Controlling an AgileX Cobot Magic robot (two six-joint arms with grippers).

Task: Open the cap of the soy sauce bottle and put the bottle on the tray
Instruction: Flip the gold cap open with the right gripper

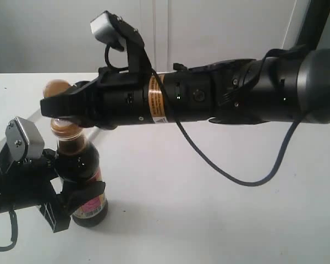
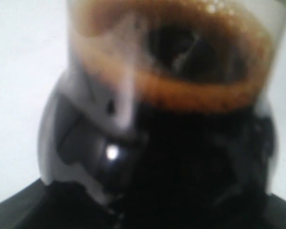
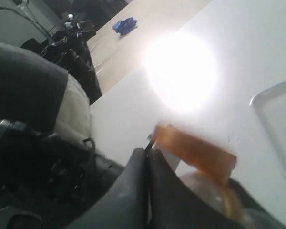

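Obs., left to right across the desk [image 1: 220, 214]:

1. L claw [image 1: 77, 201]: clamped on the soy sauce bottle [image 1: 80, 159], gripping low on the body at label ht. One finger crosses the label and the other sits on the opp. side.
2. Bottle: upright, with its base at desk level near the front-left corner. We see dark liquid filling the body, and brown foam ringing the shoulder in the left wrist view. That view is blurred and the glass fills it.
3. Cap [image 1: 58, 87]: the golden-brown lid is tipped up and back, above the neck. A brown collar is seated on the neck below it.
4. R claw [image 1: 48, 105]: it reaches across the desk from the right, with its tip between lid and collar. In the right wrist view the fingers lie together with only a thin seam. They do not nip the lid's edge.
5. Tray [image 3: 283, 129]: flat on the desk, apart from the bottle. Only a rounded corner shows in the right wrist view; part also shows behind the bottle in the exterior view.
6. R arm [image 1: 236, 93]: approx. level above the desk. A cable [image 1: 231, 170] hangs looped beneath it.
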